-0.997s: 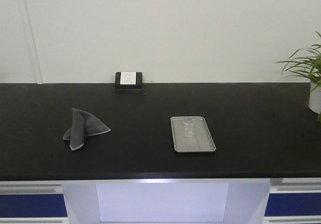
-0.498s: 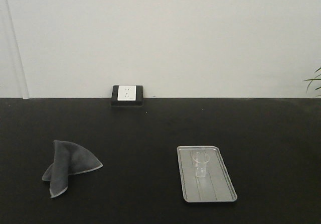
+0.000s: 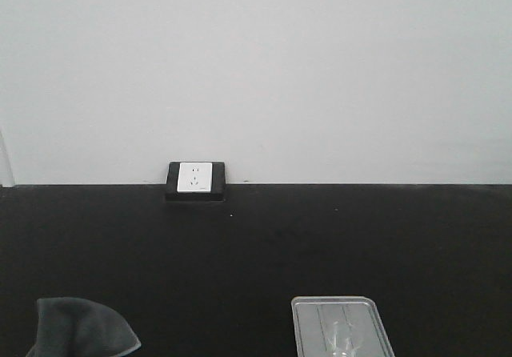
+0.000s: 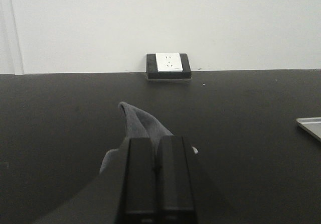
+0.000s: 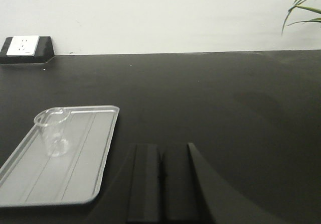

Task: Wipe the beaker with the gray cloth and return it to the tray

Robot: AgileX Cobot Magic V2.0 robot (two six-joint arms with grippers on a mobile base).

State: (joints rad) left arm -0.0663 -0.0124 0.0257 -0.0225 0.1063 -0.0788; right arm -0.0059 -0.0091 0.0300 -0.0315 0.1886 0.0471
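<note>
The gray cloth (image 3: 80,327) lies bunched on the black counter at the lower left of the front view; the left wrist view shows the gray cloth (image 4: 143,126) peaked just beyond my left gripper (image 4: 156,141), which is shut and empty. A small clear beaker (image 5: 53,132) stands upright on the metal tray (image 5: 90,158) in the right wrist view, left of my right gripper (image 5: 160,148), also shut with nothing in it. Only the tray's far end (image 3: 312,317) shows in the front view, and neither gripper appears there.
A black block with a white wall socket (image 3: 194,178) sits at the counter's back edge against the white wall. Plant leaves (image 5: 301,3) hang in at the far right.
The front view has closed in on the counter and wall. Cloth and tray have slid to the bottom of the picture, and the plant has left it.
</note>
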